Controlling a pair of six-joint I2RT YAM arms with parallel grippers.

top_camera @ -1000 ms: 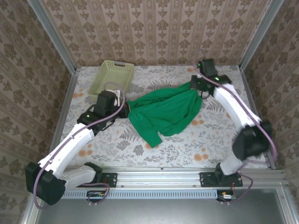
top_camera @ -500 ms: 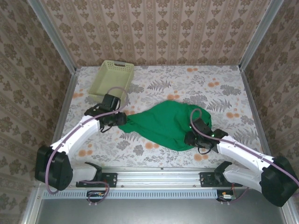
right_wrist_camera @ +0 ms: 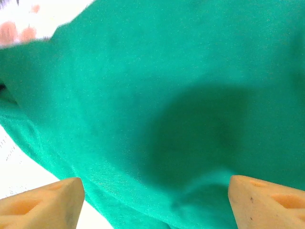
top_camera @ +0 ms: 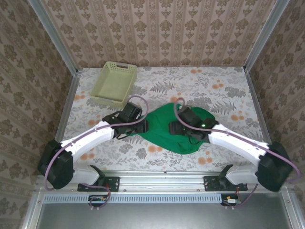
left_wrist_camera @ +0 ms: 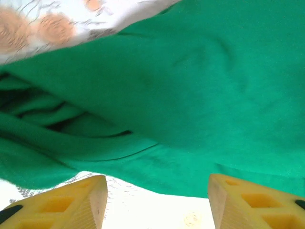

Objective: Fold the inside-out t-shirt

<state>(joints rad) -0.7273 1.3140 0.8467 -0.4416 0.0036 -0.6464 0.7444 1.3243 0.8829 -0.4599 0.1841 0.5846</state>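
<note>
Bright green cloth, the inside-out t-shirt [top_camera: 159, 136], lies loosely spread out, with some folds at its left end, on the floral-patterned table [top_camera: 224, 90], directly between the two claws. The left claw [top_camera: 141, 125] stands at the shirt's left margin with its jaws apart and nothing between them. In the left wrist view its yellow fingertips [left_wrist_camera: 76, 202] frame a strip of bare table, and a folded hem with several stacked pleats lies just ahead of them. The right claw [top_camera: 175, 128] stands over the right half of the shirt, its jaws likewise wide apart and empty. In the right wrist view smooth cloth spreads ahead of and below its fingertips, darkened by a shadow, with the cloth edge just beside one fingertip. Neither claw clamps the fabric, so the shirt rests on the table under its own weight. The placement is judged deliberate: both claws face inward across the garment, which sets the cloth at the middle of the table, within reach of both arms. The shirt is judged not yet folded flat: its layers overlap irregularly, and no tag or sleeve can be told apart. The pale yellow-green lattice basket [top_camera: 114, 85] stands well behind the left claw, apart from the shirt, and is judged to play no part in this step.
</note>
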